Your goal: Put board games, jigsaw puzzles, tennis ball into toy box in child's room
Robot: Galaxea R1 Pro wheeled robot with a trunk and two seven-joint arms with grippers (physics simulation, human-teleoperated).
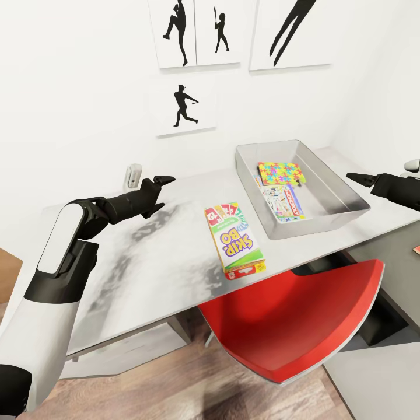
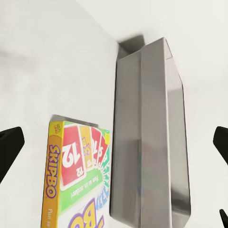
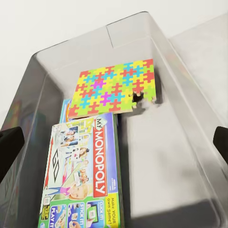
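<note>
The green, white and red SKIP-BO board game (image 1: 234, 238) (image 2: 78, 175) lies flat on the table (image 1: 146, 256), just left of the toy box (image 1: 344, 195) (image 2: 152, 133) (image 3: 190, 118). Inside the box a jigsaw puzzle (image 1: 280, 173) (image 3: 114, 88) rests at the far end, with the MONOPOLY board game (image 1: 284, 202) (image 3: 85, 175) nearer. A blue box edge (image 3: 63, 108) peeks out under them. My left gripper (image 1: 166, 191) (image 2: 114, 147) hovers open left of the SKIP-BO box. My right gripper (image 1: 354, 177) (image 3: 114, 147) hovers open at the box's right side. The tennis ball and bed are out of view.
A red chair (image 1: 297, 326) is tucked under the table's front edge below the SKIP-BO box. A small grey device (image 1: 134, 174) stands by the wall behind my left gripper. The darker desk wing (image 1: 396, 256) runs along the right. Silhouette posters hang above.
</note>
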